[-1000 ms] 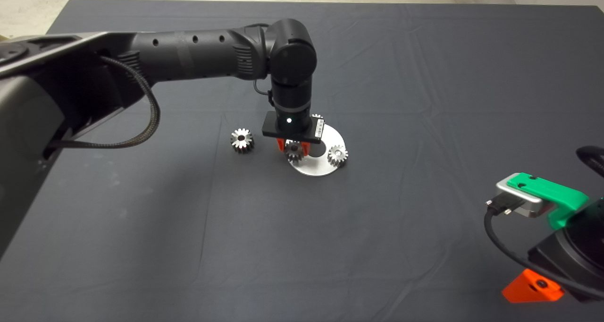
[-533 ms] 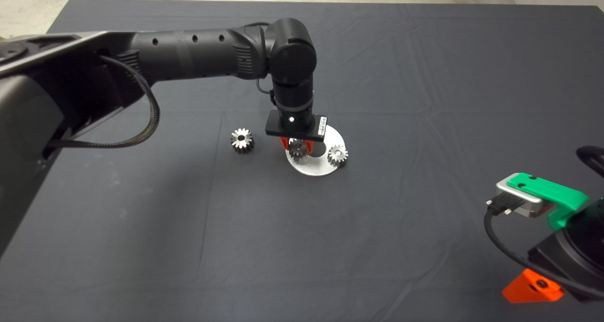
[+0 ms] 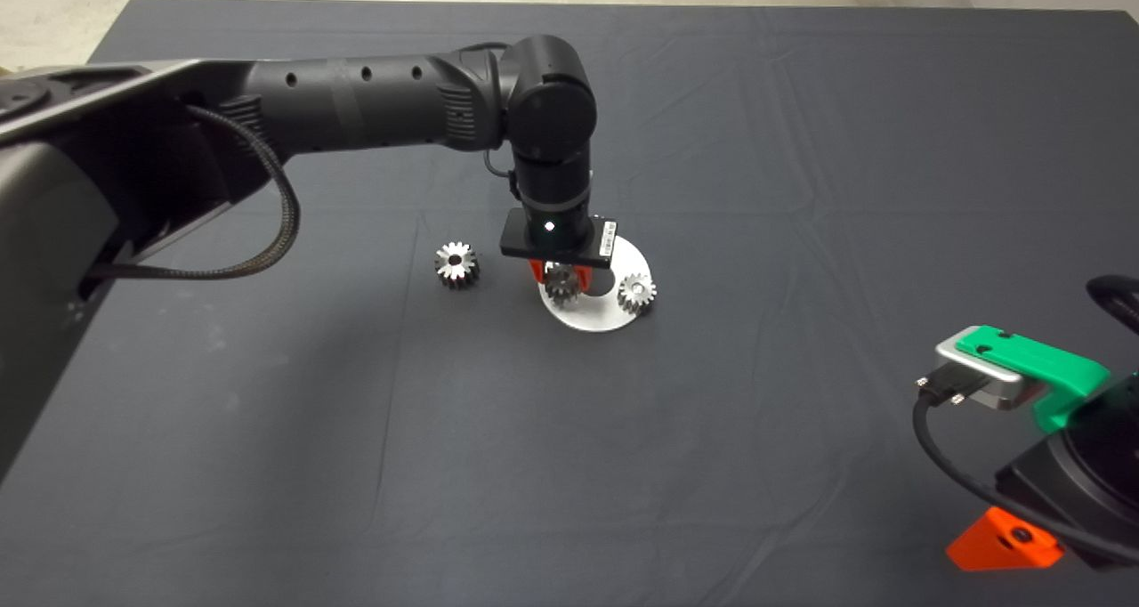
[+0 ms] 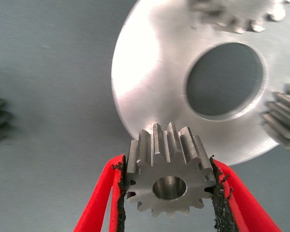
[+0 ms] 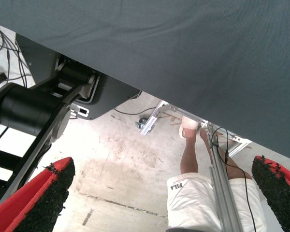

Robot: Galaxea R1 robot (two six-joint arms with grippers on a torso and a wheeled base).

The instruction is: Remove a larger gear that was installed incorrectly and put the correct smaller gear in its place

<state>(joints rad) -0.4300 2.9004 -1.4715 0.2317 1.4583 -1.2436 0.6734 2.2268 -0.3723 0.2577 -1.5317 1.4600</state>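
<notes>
My left gripper (image 3: 561,276) hangs over the near left part of the round silver plate (image 3: 598,319), shut on the smaller gear (image 4: 168,186). Both black pads press on the gear's teeth, and its bore faces the wrist camera. The gear sits just above the plate's (image 4: 145,87) rim, beside the plate's wide centre hole. The larger gear (image 3: 456,264), with dark flanks, lies on the mat to the left of the plate, apart from it. My right gripper (image 3: 1005,540) is parked at the lower right edge, fingers open.
Another gear (image 3: 636,293) stands on the plate's right side. A further gear (image 4: 232,14) shows at the plate's far edge in the left wrist view. Past the mat's edge, the right wrist view shows floor, a metal frame and a person's legs (image 5: 193,159).
My left gripper has shifted slightly right and away from me with the gear, from the plate's left rim further over the plate. It has held still for the last half second.
</notes>
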